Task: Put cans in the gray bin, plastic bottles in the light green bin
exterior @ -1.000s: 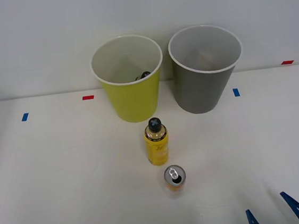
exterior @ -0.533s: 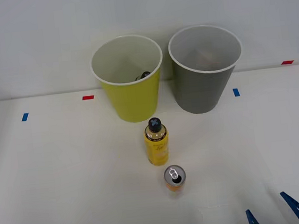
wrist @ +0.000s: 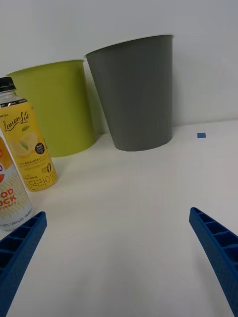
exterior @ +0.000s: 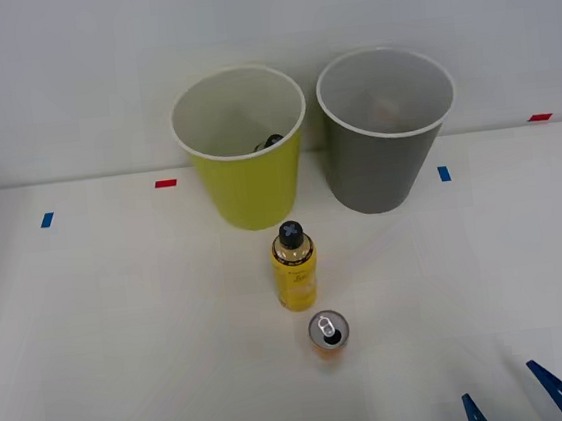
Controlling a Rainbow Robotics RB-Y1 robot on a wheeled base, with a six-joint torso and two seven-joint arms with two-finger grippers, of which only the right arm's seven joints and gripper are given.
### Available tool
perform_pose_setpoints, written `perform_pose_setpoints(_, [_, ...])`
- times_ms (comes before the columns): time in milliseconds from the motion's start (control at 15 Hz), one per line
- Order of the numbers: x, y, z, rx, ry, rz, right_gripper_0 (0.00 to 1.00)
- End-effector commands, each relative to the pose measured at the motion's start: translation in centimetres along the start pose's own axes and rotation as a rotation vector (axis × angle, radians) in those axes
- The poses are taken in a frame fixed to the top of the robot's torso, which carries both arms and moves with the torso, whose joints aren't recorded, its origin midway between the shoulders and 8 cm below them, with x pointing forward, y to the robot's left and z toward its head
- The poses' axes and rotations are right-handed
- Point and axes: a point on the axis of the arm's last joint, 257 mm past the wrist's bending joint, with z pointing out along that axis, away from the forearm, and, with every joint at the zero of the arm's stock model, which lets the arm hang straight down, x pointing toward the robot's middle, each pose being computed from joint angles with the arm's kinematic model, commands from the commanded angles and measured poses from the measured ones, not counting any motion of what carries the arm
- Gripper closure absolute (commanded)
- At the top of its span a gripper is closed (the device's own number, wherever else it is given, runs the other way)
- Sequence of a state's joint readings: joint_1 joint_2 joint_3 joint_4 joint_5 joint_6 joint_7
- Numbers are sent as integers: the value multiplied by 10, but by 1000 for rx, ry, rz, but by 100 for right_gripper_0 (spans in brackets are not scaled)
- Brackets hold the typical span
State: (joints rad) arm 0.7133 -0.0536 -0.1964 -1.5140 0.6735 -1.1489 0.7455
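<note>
The right arm's jaws [exterior: 517, 402] hang spread and empty low over the counter [exterior: 123, 338]. The orange can [exterior: 327, 335] stands at their 10 o'clock, well apart, with the yellow bottle [exterior: 294, 266] just beyond it toward the light green bin [exterior: 244, 149] and gray bin [exterior: 385, 129].

High front, low wrist; gray bin [exterior: 378, 175] shared.

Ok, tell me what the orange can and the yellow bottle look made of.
Orange can: apparently metal, going by its shiny silver pull-tab top. Yellow bottle: probably plastic, with a glossy printed label and a dark cap; the look alone leaves it open.
</note>
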Motion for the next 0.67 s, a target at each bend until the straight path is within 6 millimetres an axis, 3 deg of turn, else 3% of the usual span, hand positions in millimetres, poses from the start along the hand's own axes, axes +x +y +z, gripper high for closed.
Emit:
perform_pose_setpoints(67, [0, 0, 0, 0, 0, 0, 0])
perform_pose_setpoints(667, [0, 0, 0, 0, 0, 0, 0])
